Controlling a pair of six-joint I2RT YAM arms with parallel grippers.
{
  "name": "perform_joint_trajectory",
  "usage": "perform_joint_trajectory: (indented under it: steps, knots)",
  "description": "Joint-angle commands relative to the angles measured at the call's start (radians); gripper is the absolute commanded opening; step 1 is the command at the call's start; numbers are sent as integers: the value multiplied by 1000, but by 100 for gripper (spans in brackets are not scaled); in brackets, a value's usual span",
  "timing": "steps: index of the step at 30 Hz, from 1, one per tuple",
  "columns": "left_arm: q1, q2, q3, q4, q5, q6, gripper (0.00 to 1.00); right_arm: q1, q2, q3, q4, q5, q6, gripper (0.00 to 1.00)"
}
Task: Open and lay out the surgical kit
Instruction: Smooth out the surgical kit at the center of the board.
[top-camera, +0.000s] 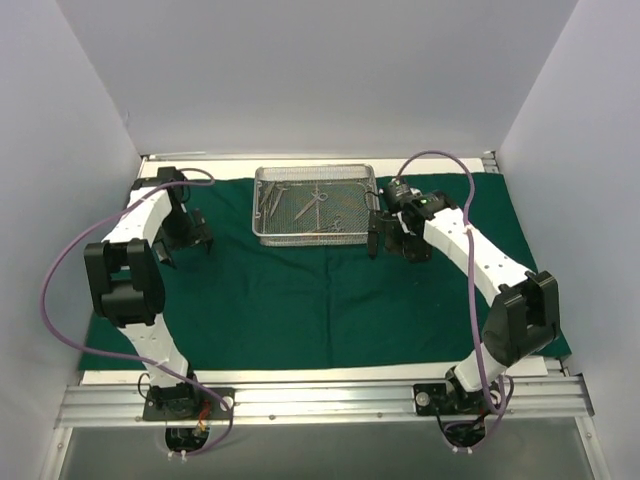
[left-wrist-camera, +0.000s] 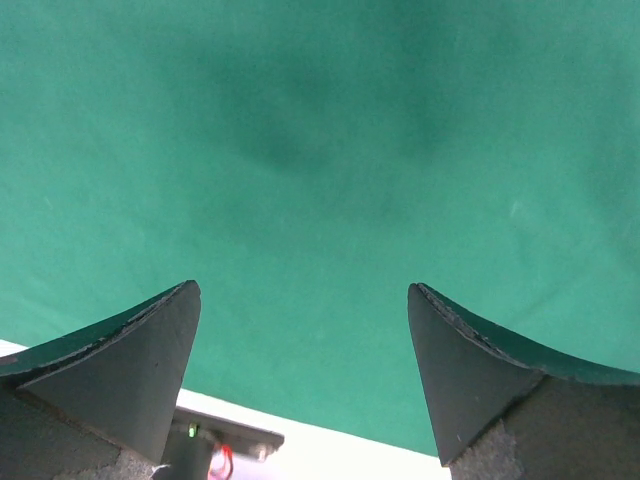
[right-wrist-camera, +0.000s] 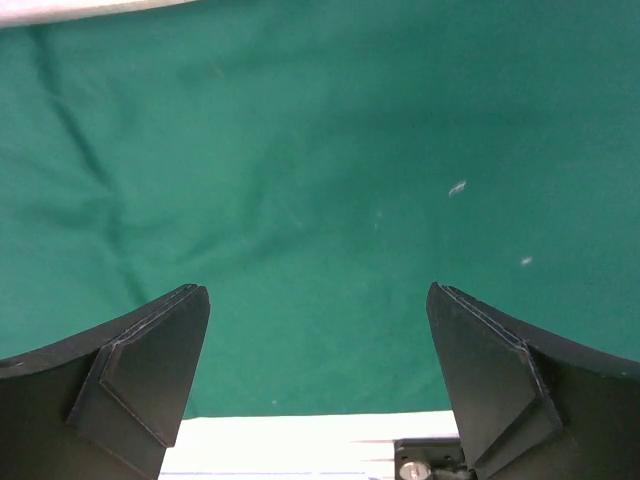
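Looks down on creased green cloth (right-wrist-camera: 320, 150) with jaws spread wide; shows 2 pale specks (right-wrist-camera: 457, 187), white worktop (right-wrist-camera: 300, 440) below.

- Top view, centre top: instruments (top-camera: 318, 198) in the mesh tray (top-camera: 310, 243) too small to sort into scissors, forceps or tweezers; count unclear.
- Top view: right gripper (top-camera: 388, 240) just beside the tray's right end; touching or apart, cannot tell.
- Top view, left: left gripper (top-camera: 188, 248) dark on the dark drape (top-camera: 300, 300); tips hard to make out.
- Top view, lower right: drape corner visible just right of the right arm (top-camera: 520, 320).
- Left wrist view: fingers (left-wrist-camera: 130, 370) cut by the bottom edge; small part with green light (left-wrist-camera: 215, 440) blurred, half hidden.
- Right wrist view: fingers (right-wrist-camera: 130, 380) cut by the bottom edge; pale strip (right-wrist-camera: 90, 8) upper left cut by the top edge; metal piece (right-wrist-camera: 425, 460) cut at the bottom.
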Motion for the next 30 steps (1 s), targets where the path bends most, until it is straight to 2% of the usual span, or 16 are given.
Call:
perform_joint_trajectory:
  steps: [1,5,10,23,30]
  knots:
    - [5,-83,-41,-8,88,34,94,36,-71,-160,69,-36,66,96]
    - [6,-46,-108,-10,121,63,94,71,-83,-284,176,-22,79,96]
    - [6,20,-133,-13,122,72,94,76,10,-292,221,2,56,96]
    - [12,77,-192,-27,105,26,95,97,93,-446,282,30,105,96]
    - [18,77,-283,-10,104,21,95,122,59,-556,272,18,159,96]
